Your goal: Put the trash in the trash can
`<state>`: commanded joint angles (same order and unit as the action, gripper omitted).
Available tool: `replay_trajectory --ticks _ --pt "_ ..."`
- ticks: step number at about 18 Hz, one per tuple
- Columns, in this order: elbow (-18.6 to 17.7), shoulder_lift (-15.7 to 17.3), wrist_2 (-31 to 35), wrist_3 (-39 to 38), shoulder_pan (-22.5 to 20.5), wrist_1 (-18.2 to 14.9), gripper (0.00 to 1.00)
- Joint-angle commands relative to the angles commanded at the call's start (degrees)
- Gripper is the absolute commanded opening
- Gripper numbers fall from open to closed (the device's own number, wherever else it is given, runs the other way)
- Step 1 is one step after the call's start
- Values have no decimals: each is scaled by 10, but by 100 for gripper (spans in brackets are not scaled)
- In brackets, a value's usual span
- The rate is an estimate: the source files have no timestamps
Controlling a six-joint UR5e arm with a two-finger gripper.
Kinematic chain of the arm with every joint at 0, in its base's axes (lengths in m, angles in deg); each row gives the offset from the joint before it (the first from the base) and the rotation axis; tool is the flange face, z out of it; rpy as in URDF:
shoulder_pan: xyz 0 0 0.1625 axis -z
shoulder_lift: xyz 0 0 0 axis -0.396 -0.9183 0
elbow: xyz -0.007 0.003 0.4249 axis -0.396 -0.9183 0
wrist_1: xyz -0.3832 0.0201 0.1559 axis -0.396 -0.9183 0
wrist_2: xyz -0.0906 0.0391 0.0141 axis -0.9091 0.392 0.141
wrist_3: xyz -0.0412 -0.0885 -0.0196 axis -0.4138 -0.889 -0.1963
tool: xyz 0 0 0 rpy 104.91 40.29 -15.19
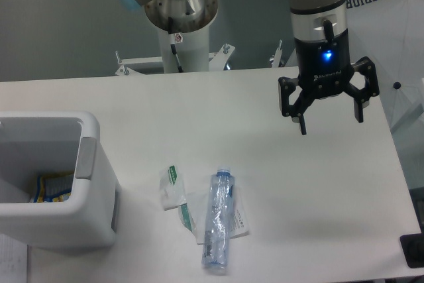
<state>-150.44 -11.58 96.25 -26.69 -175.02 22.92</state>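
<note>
At the near edge of the white table (199,107), closest to the camera, lies the clear plastic water bottle with a bluish cap (217,230). It rests on its side, its long axis running almost straight from near to far, with the base at the near end by the table's front edge and the cap pointing away. It lies partly on one flat clear-white wrapper with green stripes (233,220), which shows from under its right flank and at its left. A second such wrapper (171,185) sits just beside it to the left and a little farther back, apart from the bottle itself.

To the left at the same depth stands the white rectangular plastic trash can with rounded corners and a grey side panel (83,183), upright and open-topped. Something yellow and blue striped (50,187) already lies at its bottom.

Farther back and well to the right hangs the black two-finger gripper (329,111), fingers pointing down, spread wide and holding nothing. It is above the table, well apart from all three pieces.

The trash therefore lies nearer the camera and to the left of the gripper, between it and the can. Since the bottle's length runs near to far, a grasp would likely need the fingers to close across it from left and right, around the middle of the body.
</note>
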Motion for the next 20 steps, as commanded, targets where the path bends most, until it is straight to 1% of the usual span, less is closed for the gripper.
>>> replay_trajectory --ticks 7,10,13,16,18,20 --pt "-4 -1 -4 -6 1 2 100" --pt "-14 -3 -6 -7 3 7 100" --pt "-27 -16 -3 -12 4 41 100" --pt "-38 -34 -3 -58 7 49 100" --pt "-37 -49 -4 -102 23 52 100" --pt "-37 -73 -4 -119 31 72 100"
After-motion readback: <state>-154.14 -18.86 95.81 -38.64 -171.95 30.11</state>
